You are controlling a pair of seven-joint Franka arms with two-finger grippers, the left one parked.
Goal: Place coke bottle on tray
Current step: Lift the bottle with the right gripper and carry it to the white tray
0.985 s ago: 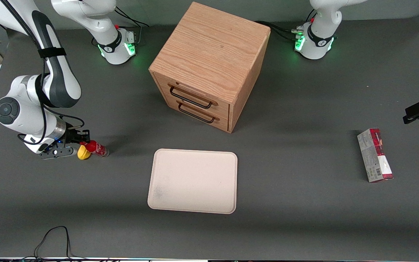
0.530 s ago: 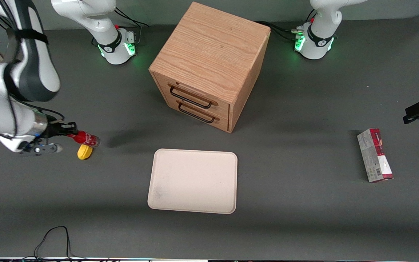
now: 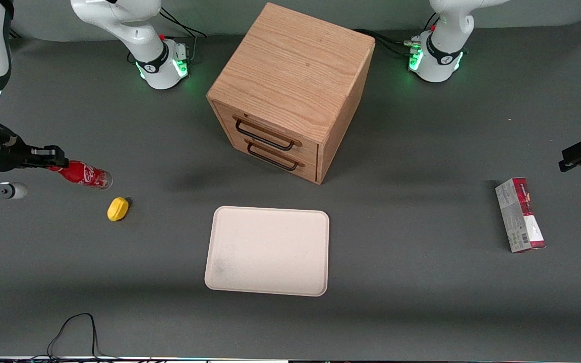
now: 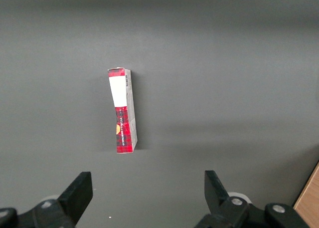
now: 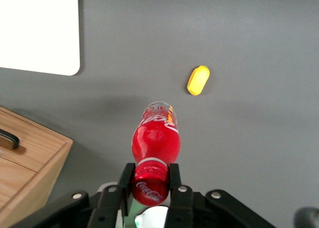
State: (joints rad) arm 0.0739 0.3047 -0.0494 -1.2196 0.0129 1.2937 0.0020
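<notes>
The coke bottle (image 3: 81, 175) is a small red bottle with white script and a clear base. It hangs upright in the air above the table at the working arm's end. My gripper (image 3: 54, 160) is shut on its red cap. The wrist view shows the coke bottle (image 5: 155, 140) sticking out from between the black fingers (image 5: 126, 180), clear base pointing away. My gripper (image 5: 150, 180) clamps the cap on both sides. The cream-white tray (image 3: 268, 250) lies flat near the middle of the table, nearer the front camera than the cabinet. One rounded corner of the tray (image 5: 40, 33) shows in the wrist view.
A small yellow lemon-shaped object (image 3: 117, 208) lies on the table below the bottle, also seen as the yellow object (image 5: 198, 80). The wooden two-drawer cabinet (image 3: 290, 91) stands farther from the camera than the tray. A red-and-grey carton (image 3: 520, 215) lies toward the parked arm's end.
My gripper has lifted the bottle off the table, up and away from the yellow object toward the working arm's edge. The yellow object stays put.
</notes>
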